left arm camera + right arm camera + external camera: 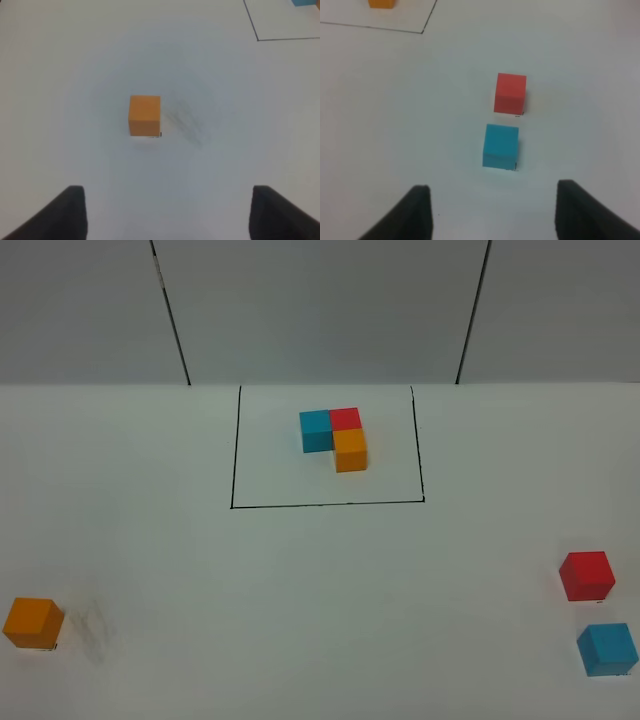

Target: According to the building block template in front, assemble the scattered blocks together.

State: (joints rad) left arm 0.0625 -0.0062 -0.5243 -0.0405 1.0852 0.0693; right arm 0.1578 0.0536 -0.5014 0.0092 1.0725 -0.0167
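Exterior high view shows the building block template [335, 438] at the far middle of the table [300, 620], inside its black drawn rectangle [325, 505]: blue and red side by side, orange in front of the red. None of the loose blocks is gathered. The orange cube [33, 623] sits alone at the near left, while the red cube [586, 575] and light blue cube [607, 648] sit close together, apart, at the near right. I judge this to be the opening step, choosing a first block. My left pincer [167, 189] stands wide and empty, lined up short of the orange cube [145, 115]. My right pincer [492, 186] is also parted and empty, with the light blue cube [500, 145] nearest and the red cube [510, 92] just beyond. Next I need to descend squarely over one cube and close on opposite faces. Neither arm appears in the high view, only my fingertips show in the wrist views, and a grey smudge [185, 122] beside the orange cube is unclear.
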